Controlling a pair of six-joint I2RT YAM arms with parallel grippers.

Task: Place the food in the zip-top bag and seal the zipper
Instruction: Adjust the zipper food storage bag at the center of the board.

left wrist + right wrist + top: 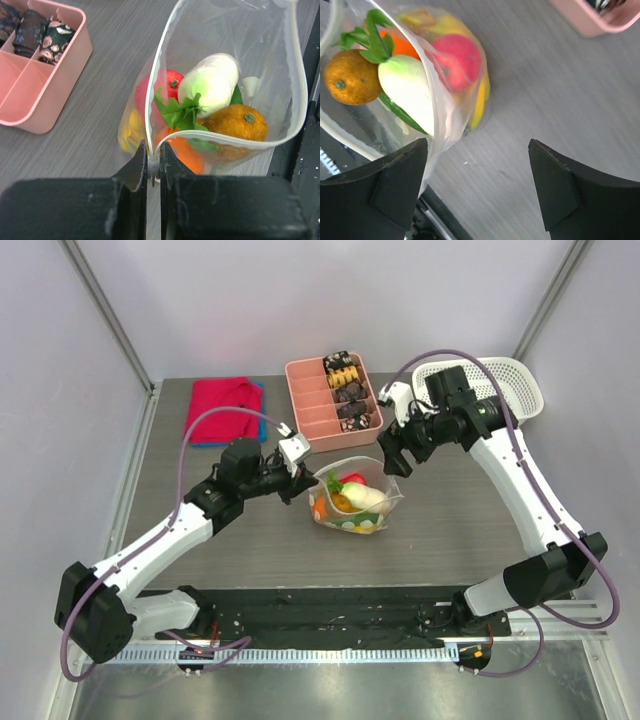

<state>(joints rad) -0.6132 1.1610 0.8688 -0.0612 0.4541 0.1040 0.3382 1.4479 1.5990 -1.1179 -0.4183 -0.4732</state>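
Note:
The clear zip-top bag (372,478) stands open mid-table with the food inside: a red apple (169,82), an orange (235,123), a white and green piece (210,82) and a yellow banana (481,102). My left gripper (154,167) is shut on the pale zipper (148,110) at the left end of the bag's mouth. My right gripper (477,187) is open and empty beside the bag's right end; its left finger (402,177) is next to the bag's wall. The bag's mouth gapes wide.
A pink divided tray (333,402) of rolled patterned cloths sits behind the bag. A white mesh basket (500,380) is at the back right, under my right arm. A red cloth (222,408) lies at the back left.

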